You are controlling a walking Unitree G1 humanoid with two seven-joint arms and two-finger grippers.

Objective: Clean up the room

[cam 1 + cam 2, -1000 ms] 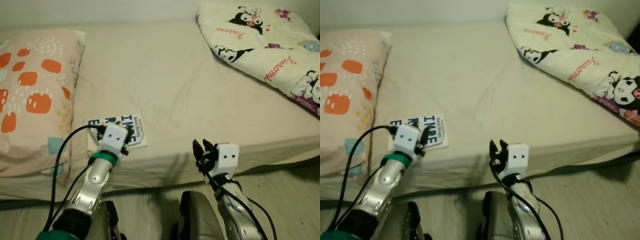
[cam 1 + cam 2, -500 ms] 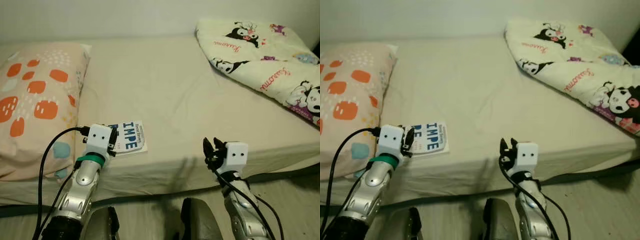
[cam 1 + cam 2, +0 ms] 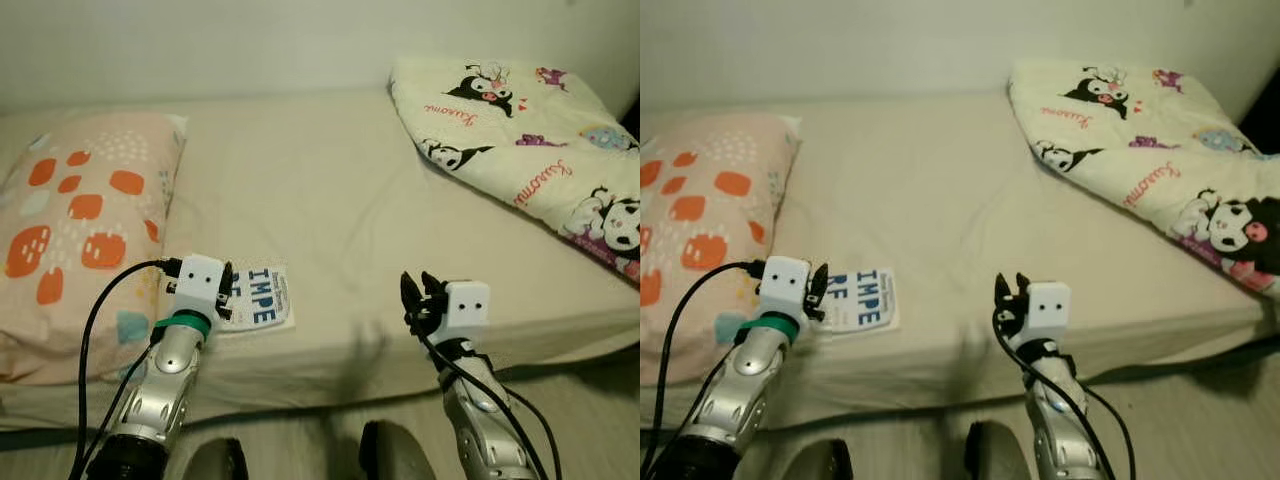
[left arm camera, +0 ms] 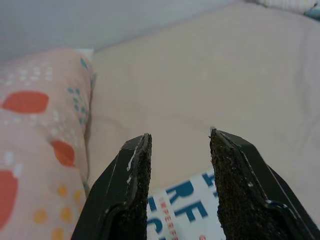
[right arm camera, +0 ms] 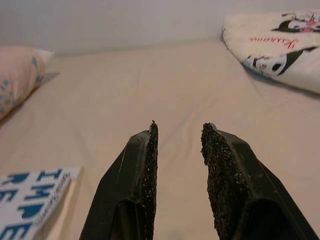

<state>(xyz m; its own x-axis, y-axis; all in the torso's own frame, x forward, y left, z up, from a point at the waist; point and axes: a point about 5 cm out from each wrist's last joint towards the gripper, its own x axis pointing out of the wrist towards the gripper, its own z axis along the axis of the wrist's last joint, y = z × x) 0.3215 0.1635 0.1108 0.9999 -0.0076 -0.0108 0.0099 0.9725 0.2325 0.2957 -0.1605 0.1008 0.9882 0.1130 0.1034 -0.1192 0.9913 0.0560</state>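
Note:
A white book with big blue letters (image 3: 254, 297) lies flat on the beige bed sheet (image 3: 320, 200), close to the front edge and beside the pillow. My left gripper (image 3: 227, 291) is held well above the book's near left part, fingers open with nothing between them; the book's lettering (image 4: 186, 205) shows below the fingertips in the left wrist view. My right gripper (image 3: 414, 297) is held up at the bed's front edge, right of the book, open and empty. The book's corner (image 5: 30, 200) appears in the right wrist view.
A peach pillow with orange spots (image 3: 80, 220) lies at the bed's left. A cream cartoon-print blanket (image 3: 530, 150) is bunched at the right. A wall runs behind the bed. Pale floor (image 3: 590, 400) shows in front, at the lower right.
The camera has tilted up and back, so the bed sits lower in the frame. My left gripper has shifted left over the book, uncovering more of its lettering. The right gripper has risen.

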